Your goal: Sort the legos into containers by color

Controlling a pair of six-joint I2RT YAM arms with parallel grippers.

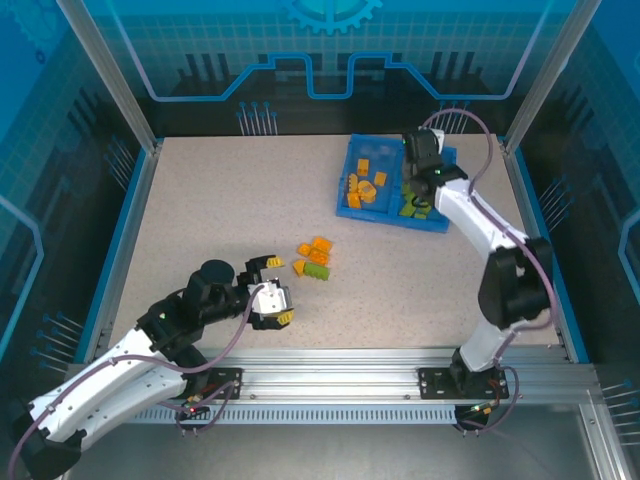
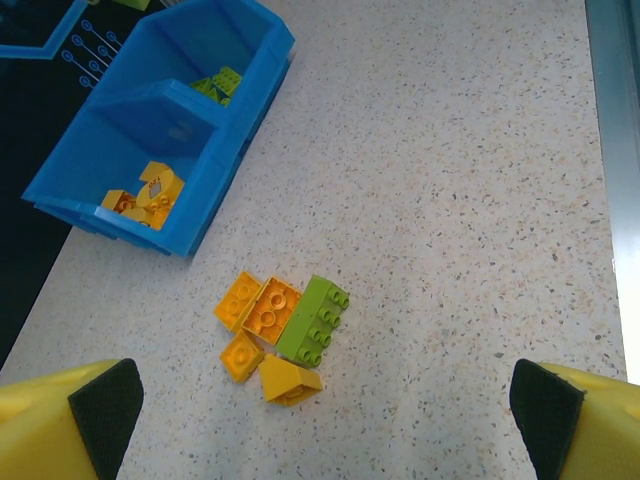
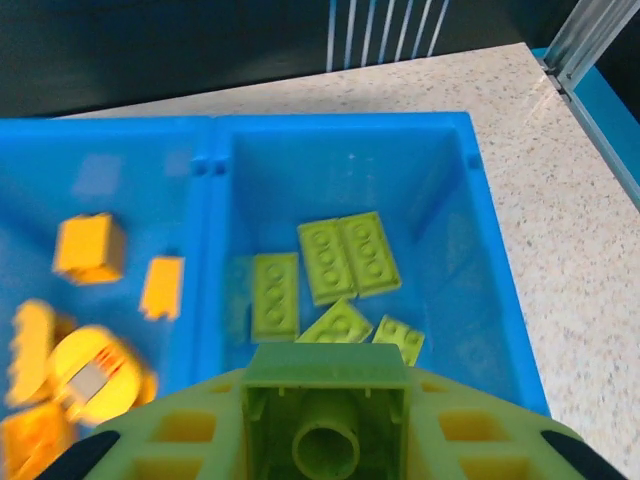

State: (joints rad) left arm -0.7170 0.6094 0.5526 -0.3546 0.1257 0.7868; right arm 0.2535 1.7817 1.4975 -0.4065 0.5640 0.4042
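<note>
Top external: left gripper (image 1: 282, 290) jaws apart, loose legos (image 1: 315, 257) just ahead on table (image 1: 200, 210); right gripper (image 1: 418, 190) over tray (image 1: 345, 205).
Left wrist: four orange legos (image 2: 265, 310) and one lime lego (image 2: 312, 320), studded, clustered ahead between pads (image 2: 105, 400).
Right wrist: right gripper clamped on lime brick (image 3: 325, 385), hollow underside toward camera; lime-filled compartment (image 3: 440, 170) beneath.

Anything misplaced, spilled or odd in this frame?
Nothing stands out. In the blue tray, orange legos lie in the left compartment and green legos in the right, none mixed. A small pile sits on the table, not yet sorted.
</note>
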